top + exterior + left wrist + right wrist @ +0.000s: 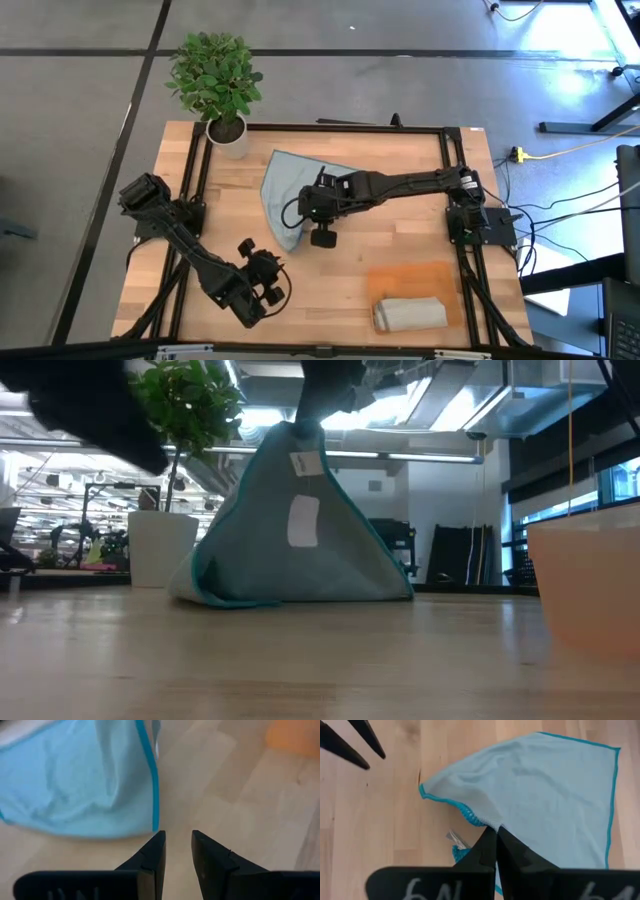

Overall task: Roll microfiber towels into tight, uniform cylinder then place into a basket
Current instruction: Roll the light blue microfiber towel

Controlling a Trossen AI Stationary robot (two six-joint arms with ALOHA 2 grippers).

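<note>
The pale blue towel (285, 190) sits upper-centre of the high view, one corner pinched up by the right gripper (318, 205), so it tents from a raised peak to the table, likely for repositioning. Lower left, the left gripper (262, 275) moves toward the blue towel, fingers slightly apart; the rolled grey towel (410, 313) lies crosswise in the basket (412, 275), lower right.

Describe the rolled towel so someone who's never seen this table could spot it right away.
Start at the wooden table and go to its near right corner, where the flat orange-brown basket lies. The rolled towel rests on the basket's near edge. It is a grey-beige bundle, unlike the blue towel pinched up into a tent by the right gripper.
</note>
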